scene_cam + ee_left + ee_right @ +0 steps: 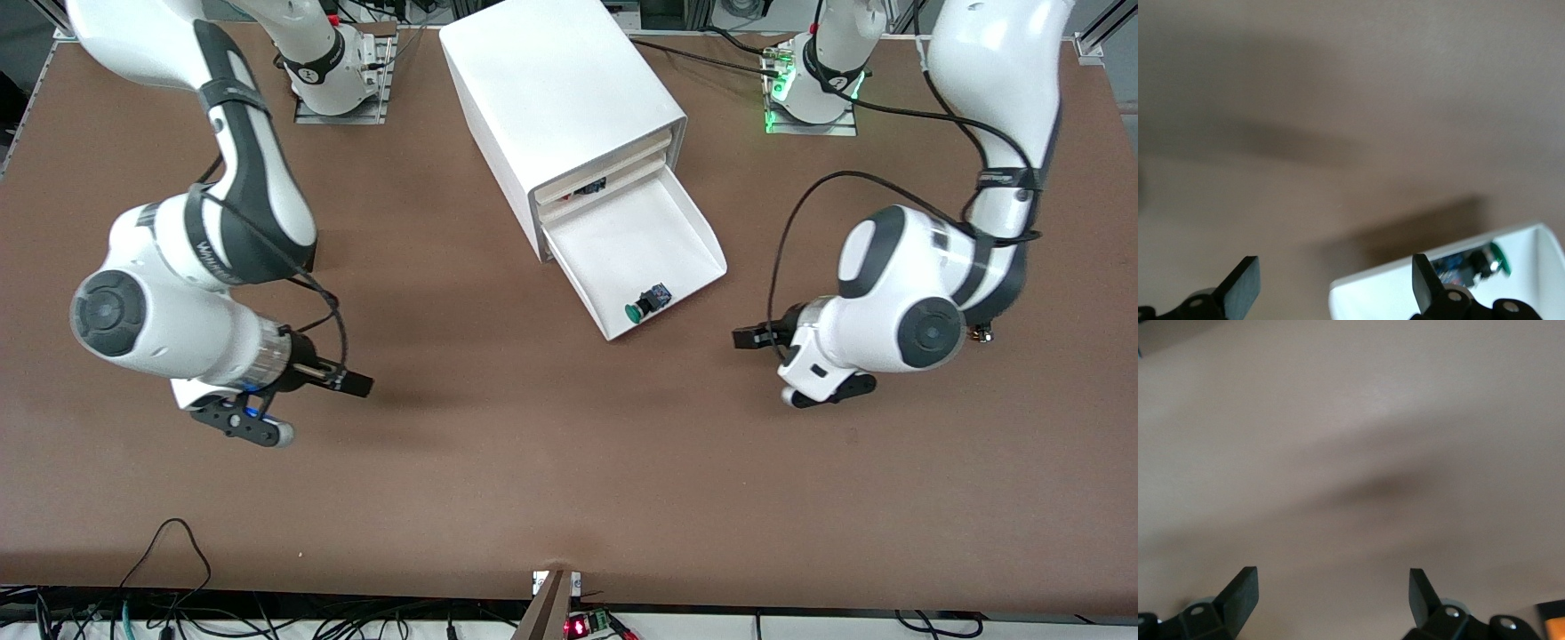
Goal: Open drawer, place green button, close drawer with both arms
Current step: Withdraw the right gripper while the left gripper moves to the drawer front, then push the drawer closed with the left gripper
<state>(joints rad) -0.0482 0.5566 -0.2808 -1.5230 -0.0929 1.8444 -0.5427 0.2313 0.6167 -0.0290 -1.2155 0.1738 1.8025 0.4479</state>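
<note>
You had the drawer (653,240) pulled well out of the white cabinet (560,89), its tray reaching toward the front camera. The button (646,303) lay inside that tray, close to its front wall, green cap pointing toward the front camera, black body just past it.

Your left gripper (756,339) hung released over bare table (551,462), fingers spread wide and holding nothing. From it, in the front view, the button sat at about ten o'clock, near but apart, with the drawer's front wall between them. In the left wrist view the fingers (1241,287) stood well apart, and the button (1478,261) showed past one fingertip, inside the drawer's wall (1405,283).

Your right gripper (351,382) was also released and empty, over the table toward the right arm's end. From it, the button lay at about two o'clock, well apart. The right wrist view showed spread fingers (1241,597) over plain tabletop.
</note>
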